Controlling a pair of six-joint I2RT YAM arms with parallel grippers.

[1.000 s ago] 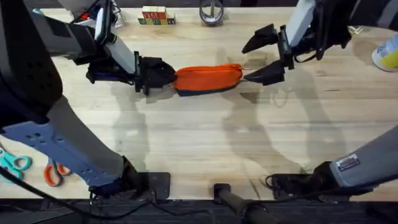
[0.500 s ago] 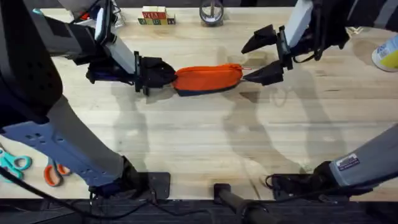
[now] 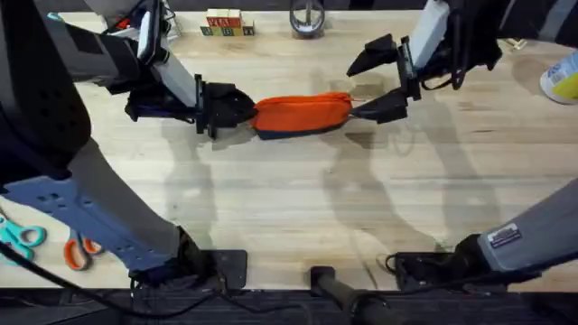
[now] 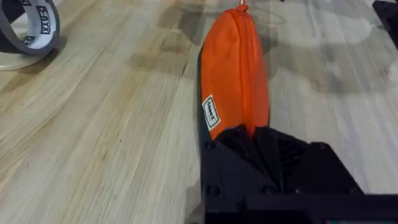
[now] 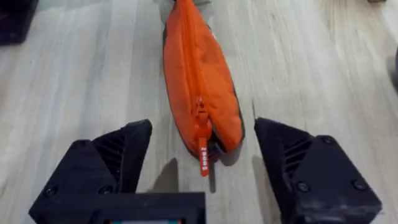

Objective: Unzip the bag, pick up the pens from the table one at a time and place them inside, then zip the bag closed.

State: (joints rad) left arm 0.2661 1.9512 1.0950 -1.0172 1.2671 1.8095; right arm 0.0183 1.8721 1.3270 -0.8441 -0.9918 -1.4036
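Observation:
The orange bag [image 3: 302, 114] lies lengthwise on the table [image 3: 289, 208] between both arms, its zipper closed. My left gripper [image 3: 242, 108] is shut on the bag's left end; in the left wrist view its black fingers [image 4: 261, 149] clamp the bag [image 4: 236, 74]. My right gripper [image 3: 354, 91] is open at the bag's right end. In the right wrist view it [image 5: 204, 129] straddles the tip of the bag [image 5: 196, 68], with the orange zipper pull [image 5: 203, 157] hanging between the spread fingers [image 5: 109, 158], untouched. The pens are out of view.
Teal scissors [image 3: 18, 236] and orange scissors [image 3: 79, 251] lie at the front left. Wooden blocks [image 3: 223, 23] and a tape roll [image 3: 307, 18] sit at the far edge, and a white and yellow container [image 3: 562, 77] at the right. The tape roll [image 4: 28, 28] also appears in the left wrist view.
My right gripper has shifted slightly left, closing in around the bag's right end, still open. The left gripper and the bag have not moved.

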